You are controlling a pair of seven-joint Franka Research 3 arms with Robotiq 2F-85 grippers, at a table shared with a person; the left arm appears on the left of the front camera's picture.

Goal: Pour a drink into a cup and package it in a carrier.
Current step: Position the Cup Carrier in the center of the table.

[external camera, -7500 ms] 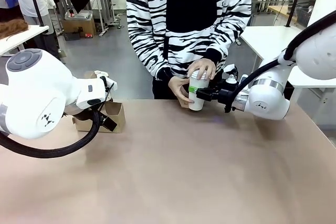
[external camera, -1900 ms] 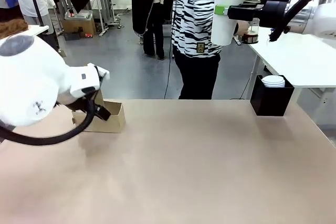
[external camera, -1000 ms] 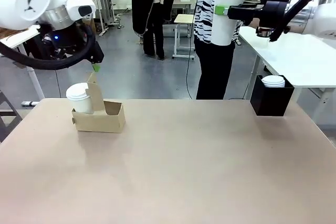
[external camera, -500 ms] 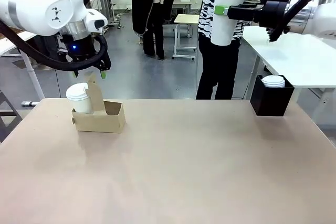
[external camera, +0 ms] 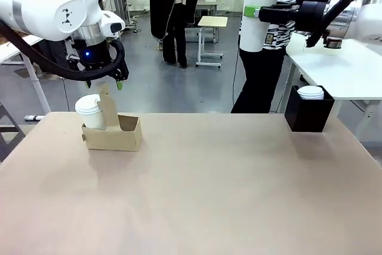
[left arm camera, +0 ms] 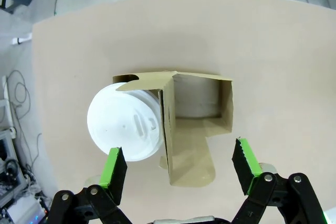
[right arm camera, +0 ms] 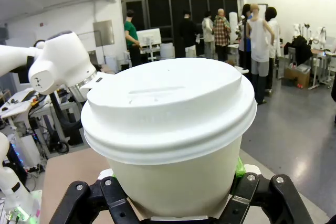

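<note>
Right hand (external camera: 258, 11): clamped on lidded cup (external camera: 256, 28), held high, far right | Left hand (left arm camera: 178, 156): wide open, empty, above carrier (external camera: 122, 135) | Carrier: bench (external camera: 227, 195) far left, second cup (external camera: 91, 111) in it

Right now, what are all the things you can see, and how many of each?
Cups: two, white, lidded; first cup in the carrier, second cup held high on the right.
Carrier: one, brown cardboard, table's far left.
Box: one, black, table's far right, white lids on top.
Table: one, tan.
Person: one, striped top, beyond the table.
Left gripper: open, above the carrier.
Right gripper: shut on the second cup.
</note>
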